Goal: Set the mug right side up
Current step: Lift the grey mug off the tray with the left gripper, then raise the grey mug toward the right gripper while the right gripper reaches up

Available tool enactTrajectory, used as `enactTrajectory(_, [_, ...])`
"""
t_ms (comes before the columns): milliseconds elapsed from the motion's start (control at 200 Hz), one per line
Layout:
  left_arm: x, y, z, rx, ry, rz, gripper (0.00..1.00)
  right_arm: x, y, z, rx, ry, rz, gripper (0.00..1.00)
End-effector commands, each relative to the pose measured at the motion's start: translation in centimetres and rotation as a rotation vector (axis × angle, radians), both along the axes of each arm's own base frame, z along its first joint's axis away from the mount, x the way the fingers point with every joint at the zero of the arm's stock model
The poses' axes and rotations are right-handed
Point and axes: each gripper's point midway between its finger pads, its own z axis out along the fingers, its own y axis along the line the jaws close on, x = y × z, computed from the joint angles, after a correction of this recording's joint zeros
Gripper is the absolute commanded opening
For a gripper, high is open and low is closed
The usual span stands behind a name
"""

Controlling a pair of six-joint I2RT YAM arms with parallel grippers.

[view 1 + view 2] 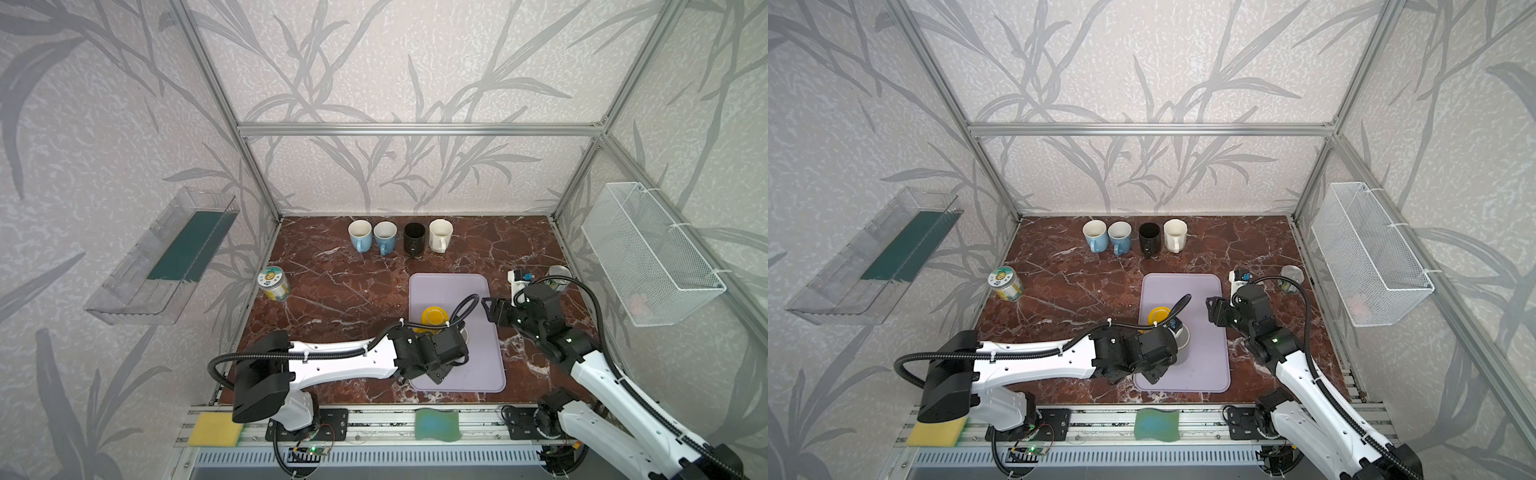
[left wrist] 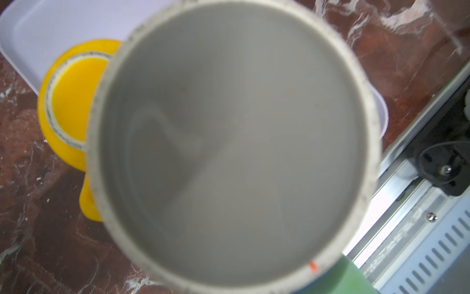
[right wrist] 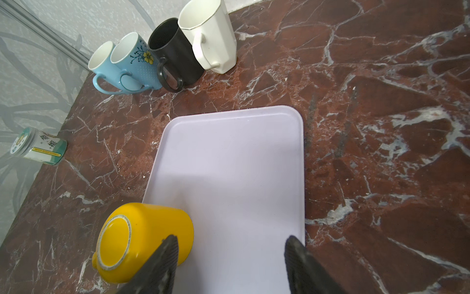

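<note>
Lavender tray (image 1: 449,291) lies bare across its far half. Grey mug (image 2: 229,140) is over its middle, long axis and base toward the left wrist camera; left gripper (image 1: 455,347) pressed together, contact hidden; right gripper (image 3: 231,238) spread, empty.

Lab rig, alu frame (image 1: 419,129)

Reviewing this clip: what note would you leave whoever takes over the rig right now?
Left end effector: shut on the grey mug at the tray, mouth apparently down.
Right end effector: open, empty, by the tray's edge.
Yellow mug: base up on the tray.
Done: four mugs upright at the back.
Left: set grey down upright, then flip yellow.
</note>
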Motion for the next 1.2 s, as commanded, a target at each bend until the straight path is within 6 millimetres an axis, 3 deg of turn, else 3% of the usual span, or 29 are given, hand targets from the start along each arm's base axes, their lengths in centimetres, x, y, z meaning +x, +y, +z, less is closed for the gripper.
enactTrajectory(0, [1.8, -2.4, 4.9, -0.166, -0.079, 0.004, 0.0, -0.4, 0.0, 0.1, 0.016, -0.007, 0.019, 0.67])
enactTrajectory(230, [4.5, -2.8, 8.4, -0.278, -0.105, 0.029, 0.0, -0.4, -1.0, 0.0, 0.03, -0.006, -0.004, 0.67])
enactTrajectory(705, [10.6, -3.2, 17.9, -0.522, -0.201, 0.031, 0.0, 0.0, -1.1, 0.4, 0.093, -0.037, 0.012, 0.67])
enactTrajectory(1010, [15.5, -1.8, 22.9, -0.706, -0.254, 0.07, 0.0, 1.0, 1.7, 4.4, 0.253, -0.182, 0.152, 0.67])
enactTrajectory(1200, [17.1, -0.2, 27.5, -0.876, -0.294, 0.053, 0.0, 2.2, 3.8, 8.2, 0.393, -0.277, 0.246, 0.67])
